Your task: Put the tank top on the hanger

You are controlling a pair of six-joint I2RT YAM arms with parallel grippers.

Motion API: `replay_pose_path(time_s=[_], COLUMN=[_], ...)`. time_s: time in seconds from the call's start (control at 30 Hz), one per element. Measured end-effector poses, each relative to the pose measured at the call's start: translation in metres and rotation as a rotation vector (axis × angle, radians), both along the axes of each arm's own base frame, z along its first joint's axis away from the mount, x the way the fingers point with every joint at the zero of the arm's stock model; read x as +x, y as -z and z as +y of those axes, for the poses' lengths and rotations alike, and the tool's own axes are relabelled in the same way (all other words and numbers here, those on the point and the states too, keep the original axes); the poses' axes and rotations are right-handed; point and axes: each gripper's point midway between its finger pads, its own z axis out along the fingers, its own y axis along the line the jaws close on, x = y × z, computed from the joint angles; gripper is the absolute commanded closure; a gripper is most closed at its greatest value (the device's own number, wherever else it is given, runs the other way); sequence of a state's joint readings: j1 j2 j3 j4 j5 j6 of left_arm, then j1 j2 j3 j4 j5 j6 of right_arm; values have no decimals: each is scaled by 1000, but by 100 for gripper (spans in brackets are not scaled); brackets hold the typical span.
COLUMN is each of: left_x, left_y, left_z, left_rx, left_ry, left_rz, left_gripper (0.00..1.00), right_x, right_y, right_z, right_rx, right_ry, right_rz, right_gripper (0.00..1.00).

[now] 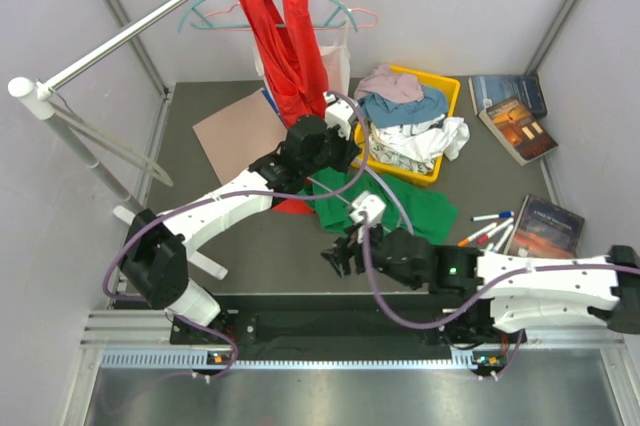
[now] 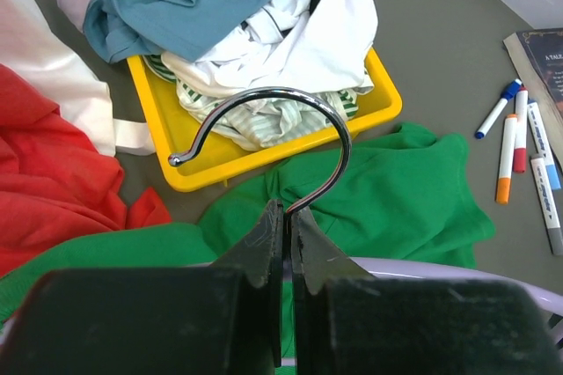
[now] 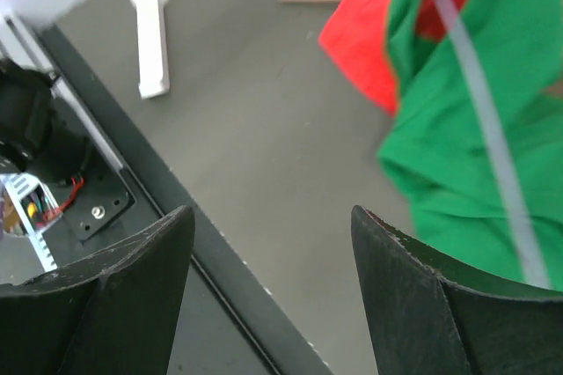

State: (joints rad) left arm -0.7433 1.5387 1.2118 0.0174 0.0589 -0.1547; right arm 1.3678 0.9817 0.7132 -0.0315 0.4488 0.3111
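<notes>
The green tank top (image 1: 420,208) lies crumpled on the grey table in front of the yellow bin; it also fills the lower part of the left wrist view (image 2: 405,190). My left gripper (image 2: 288,208) is shut on the neck of the hanger's chrome hook (image 2: 264,102), above the cloth. Part of the lavender hanger (image 2: 493,274) shows behind the fingers, and its pale arm (image 3: 493,137) crosses the green cloth (image 3: 475,181) in the right wrist view. My right gripper (image 3: 273,209) is open and empty, near the table's front edge, just in front of the tank top.
A yellow bin (image 1: 447,86) heaped with clothes stands behind the tank top. A red tank top (image 1: 290,46) hangs on a teal hanger from the rail (image 1: 150,16). Markers (image 1: 490,229) and books (image 1: 515,116) lie at the right. A brown sheet (image 1: 235,131) lies at the left.
</notes>
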Motion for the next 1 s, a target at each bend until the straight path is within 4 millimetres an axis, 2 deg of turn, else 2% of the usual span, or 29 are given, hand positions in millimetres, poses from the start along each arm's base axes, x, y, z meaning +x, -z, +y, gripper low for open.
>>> replay_pose_path(time_s=[0.13,0.23,0.3,0.37,0.4,0.5,0.67,0.83,1.0], left_x=[2,1,1,0,0,-3,-4,-5,-6], left_y=[1,5,5,4,3,-1,-4,-3,-4], left_z=[3,6,8,9,9,10,10,10,10], left_rx=[-2,1,0,-6,-9,-20,-27,-28,-32], left_ry=[-9,-14,-17,-18,-19,-18,-15,-13,-7], left_rz=[5,14,18,21,21,20,19,21,24], left_gripper=[100,100,100,100,100,100,100,100,100], right_x=[-3,0,6,14,20,42,78,92,107], right_y=[43,84,112,131,139,153,168,177,177], right_z=[30,42,46,51,54,58,47,38,37], right_rx=[-65,-150,-217,-262,-278,-293,-317,-340,-318], right_ry=[-19,7,43,85,111,199,340,418,466], right_rz=[60,101,122,139,147,162,148,119,83], right_gripper=[29,33,39,48,50,50,46,46,46])
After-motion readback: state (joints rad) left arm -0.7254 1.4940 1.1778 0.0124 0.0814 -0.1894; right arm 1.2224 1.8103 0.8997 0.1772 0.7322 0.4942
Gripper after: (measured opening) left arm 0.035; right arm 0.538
